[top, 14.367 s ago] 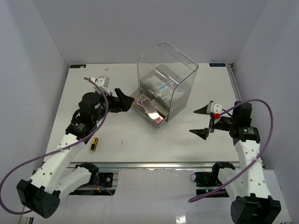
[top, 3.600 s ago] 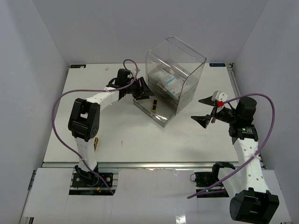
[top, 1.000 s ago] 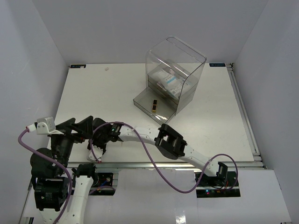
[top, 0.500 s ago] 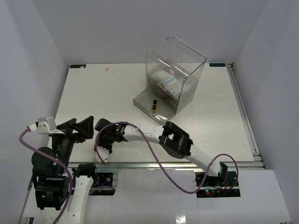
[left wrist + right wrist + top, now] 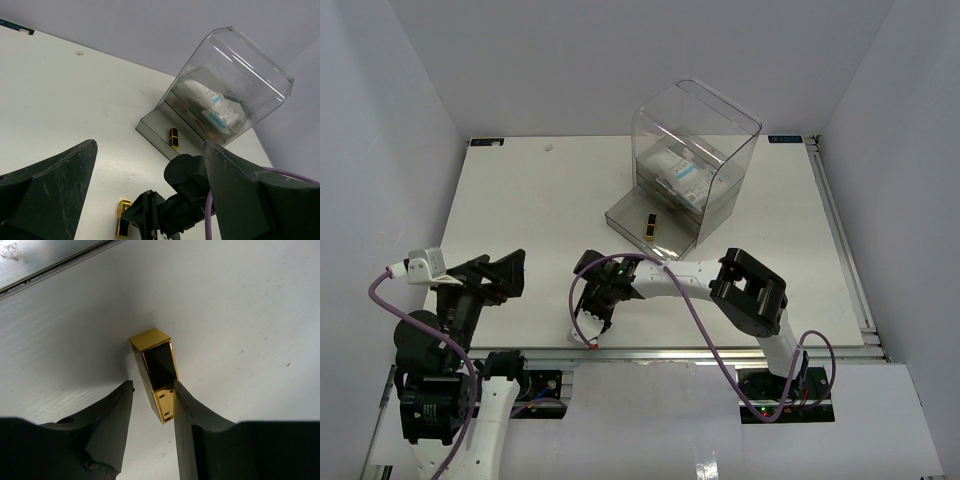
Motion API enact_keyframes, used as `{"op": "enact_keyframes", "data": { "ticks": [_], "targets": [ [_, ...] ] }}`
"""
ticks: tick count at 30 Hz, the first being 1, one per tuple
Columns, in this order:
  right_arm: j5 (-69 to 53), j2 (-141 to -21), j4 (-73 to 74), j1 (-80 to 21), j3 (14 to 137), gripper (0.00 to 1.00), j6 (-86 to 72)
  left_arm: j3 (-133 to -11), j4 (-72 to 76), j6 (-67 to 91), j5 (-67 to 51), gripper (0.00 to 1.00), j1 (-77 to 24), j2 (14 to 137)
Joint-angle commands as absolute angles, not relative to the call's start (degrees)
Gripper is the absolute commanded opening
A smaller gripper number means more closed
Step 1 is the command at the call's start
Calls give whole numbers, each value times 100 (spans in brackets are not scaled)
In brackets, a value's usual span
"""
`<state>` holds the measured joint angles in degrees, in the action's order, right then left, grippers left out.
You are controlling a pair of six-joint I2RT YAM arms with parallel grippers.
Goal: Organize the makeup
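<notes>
A gold lipstick tube [image 5: 155,360] lies flat on the white table, also seen as the lipstick tube [image 5: 122,225]. My right gripper [image 5: 152,385] straddles its lower end, open. One finger touches its side and the other stands off with a gap. From the top view the right gripper [image 5: 595,310] sits near the front edge and hides that tube. My left gripper [image 5: 490,272] hangs wide open and empty at the front left, the left gripper [image 5: 150,145] looking toward the box. A second gold tube [image 5: 650,225] rests on the pulled-out drawer. White-and-blue sachets [image 5: 680,178] lie inside.
The clear plastic drawer box [image 5: 695,160] stands at the back centre, its drawer [image 5: 625,215] pulled out toward the left. The right arm [image 5: 750,290] stretches across the front of the table. The table's front rail [image 5: 650,352] runs just in front of the right gripper.
The right arm has swung rightward along the front edge, its gripper moving from near the left gripper toward the middle. The left gripper shifted slightly right and stays open.
</notes>
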<state>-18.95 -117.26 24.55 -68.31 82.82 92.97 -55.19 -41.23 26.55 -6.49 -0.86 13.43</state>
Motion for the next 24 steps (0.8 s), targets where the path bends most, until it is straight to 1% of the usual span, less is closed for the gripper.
{"op": "enact_keyframes", "data": {
  "ticks": [1,5,7,13,18,24],
  "targets": [
    [-1772,-11859,3009,-6850,7948,46,8843,-5397,-4061,2794,-790,98,-62,1260],
    [-1784,-11949,2905,-6855,8062,53,8707,-5321,-4068,2830,-858,98,-62,1215],
    [-1782,-12007,2818,-6855,8157,55,8608,-5283,-4066,2830,-881,98,-62,1199],
    [-1911,-11958,2475,-6829,8278,57,8400,-5282,-4131,2785,-895,98,-62,1160],
    [-1967,-11957,2357,-6829,8294,61,8358,-5227,-4128,2778,-881,98,-62,1158],
    [-1986,-12286,2504,-6820,8516,61,8437,-5194,-4104,2786,-896,98,-62,1116]
  ]
}}
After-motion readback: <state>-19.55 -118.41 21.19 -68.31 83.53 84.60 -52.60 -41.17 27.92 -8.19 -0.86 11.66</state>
